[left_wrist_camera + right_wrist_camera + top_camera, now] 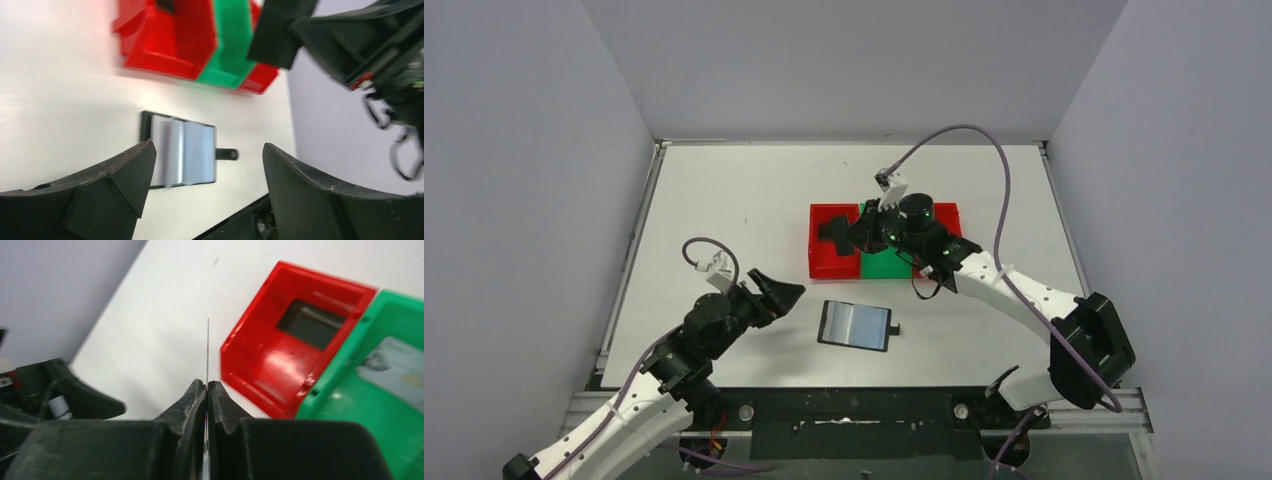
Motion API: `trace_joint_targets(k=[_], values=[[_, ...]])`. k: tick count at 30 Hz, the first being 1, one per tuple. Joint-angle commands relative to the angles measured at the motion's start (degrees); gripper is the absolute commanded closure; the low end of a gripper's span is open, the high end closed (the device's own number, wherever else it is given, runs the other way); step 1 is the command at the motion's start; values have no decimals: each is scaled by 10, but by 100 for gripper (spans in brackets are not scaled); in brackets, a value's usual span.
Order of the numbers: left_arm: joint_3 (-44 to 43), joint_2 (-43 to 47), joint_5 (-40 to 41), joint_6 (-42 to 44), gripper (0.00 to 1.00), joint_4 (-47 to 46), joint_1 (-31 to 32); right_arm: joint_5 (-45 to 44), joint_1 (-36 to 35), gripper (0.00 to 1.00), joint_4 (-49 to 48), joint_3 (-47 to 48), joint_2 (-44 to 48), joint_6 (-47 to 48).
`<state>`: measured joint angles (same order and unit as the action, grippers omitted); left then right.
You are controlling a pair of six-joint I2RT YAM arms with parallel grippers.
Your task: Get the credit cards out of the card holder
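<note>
Toward the counter's near left corner the left hand [782,290] gaped empty, near the card holder [855,325] lying open by the near edge. The right hand [207,386] pinched a card [208,347] by the red bin [819,262]; a dark card [310,322] lay there, a grey card [395,367] in the green bin [884,266]. Whether more stayed inside, unclear.

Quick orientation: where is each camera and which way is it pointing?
Top external: above and behind the bases, looking down on the table; left arm, right arm and open card holder show.
Left wrist: on the left arm, facing across the card holder toward the red bin and green bin; spread left fingers frame it.
Right wrist: on the right arm, looking down at the bins; shut right fingers pinch a thin card edge-on.
Shared: all three show those bins.
</note>
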<state>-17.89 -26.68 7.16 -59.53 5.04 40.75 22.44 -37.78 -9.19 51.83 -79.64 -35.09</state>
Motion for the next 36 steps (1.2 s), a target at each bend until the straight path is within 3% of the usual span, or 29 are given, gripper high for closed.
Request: trace_joint_targets(k=[1, 5, 19, 36], values=[[-38, 0, 58, -2, 21, 151, -3, -186, -47, 100, 135, 84, -43, 264], [-51, -14, 59, -3, 21, 194, -4, -267, -105, 100, 126, 119, -82, 451], [-34, -27, 16, -5, 20, 185, -5, -187, -111, 100, 183, 209, -209, 792], [-43, 19, 32, -5, 20, 228, -6, -229, -88, 100, 193, 307, -336, 887]])
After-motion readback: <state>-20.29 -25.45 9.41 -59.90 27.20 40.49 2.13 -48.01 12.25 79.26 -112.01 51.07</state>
